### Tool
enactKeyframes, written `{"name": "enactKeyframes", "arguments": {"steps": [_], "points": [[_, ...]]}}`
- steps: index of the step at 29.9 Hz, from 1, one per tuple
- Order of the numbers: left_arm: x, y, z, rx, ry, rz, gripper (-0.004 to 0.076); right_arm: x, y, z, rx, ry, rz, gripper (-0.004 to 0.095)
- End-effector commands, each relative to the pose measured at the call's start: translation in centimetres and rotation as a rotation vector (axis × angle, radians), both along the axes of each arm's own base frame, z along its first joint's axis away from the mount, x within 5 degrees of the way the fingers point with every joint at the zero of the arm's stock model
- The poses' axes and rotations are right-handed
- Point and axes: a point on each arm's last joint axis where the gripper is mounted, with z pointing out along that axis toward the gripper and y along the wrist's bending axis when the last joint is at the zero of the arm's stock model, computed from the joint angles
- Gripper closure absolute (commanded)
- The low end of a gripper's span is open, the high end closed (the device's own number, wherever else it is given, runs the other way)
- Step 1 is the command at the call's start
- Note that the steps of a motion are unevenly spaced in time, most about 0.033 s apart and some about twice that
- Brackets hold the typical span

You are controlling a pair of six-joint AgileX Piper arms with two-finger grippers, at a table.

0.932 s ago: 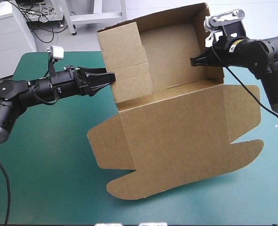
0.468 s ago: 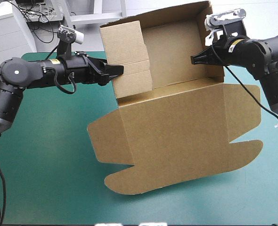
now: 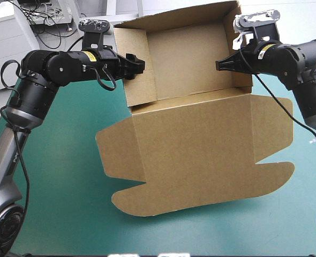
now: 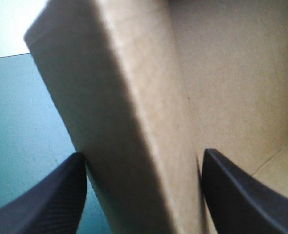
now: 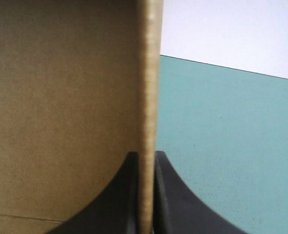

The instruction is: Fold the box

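The brown box is held up above the middle of the teal-green worktop (image 3: 56, 203). Its lid hangs down toward 6 o'clock, and its tray, walls raised, stands toward 12 o'clock. The left claw (image 3: 140, 65), at 10 o'clock, stands open, its black fingers (image 4: 46, 200) astride the tray's thick left wall. The right claw (image 3: 220, 65), at 2 o'clock, is pinched onto the edge of the thin right wall.

**Teal-green cloth table cover**

Spread flat and smooth over the table top (image 3: 56, 203). Showing widest at the near left and along the near edge, narrower at the far right. Plain, matte, faintly speckled in both wrist views.
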Motion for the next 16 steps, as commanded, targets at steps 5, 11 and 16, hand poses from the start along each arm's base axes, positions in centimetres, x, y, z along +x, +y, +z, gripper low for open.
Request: {"name": "enactKeyframes", "arguments": {"steps": [5, 11, 16], "points": [[-0.4, -0.3, 1.7, -0.104, -0.015, 0.023, 0.0367, 0.7, 0.4, 0.9, 0.095, -0.069, -0.029, 0.0925], [0.3, -0.6, 1.0, -0.101, 0.012, 0.028, 0.0476, 2.2, 0.9, -0.7, 0.117, -0.008, -0.053, 0.0926], [1.2, -1.0, -0.1, -0.096, 0.052, 0.032, 0.0617, 2.6, 1.3, -1.3, 0.14, 0.015, -0.037, 0.0926]]}}
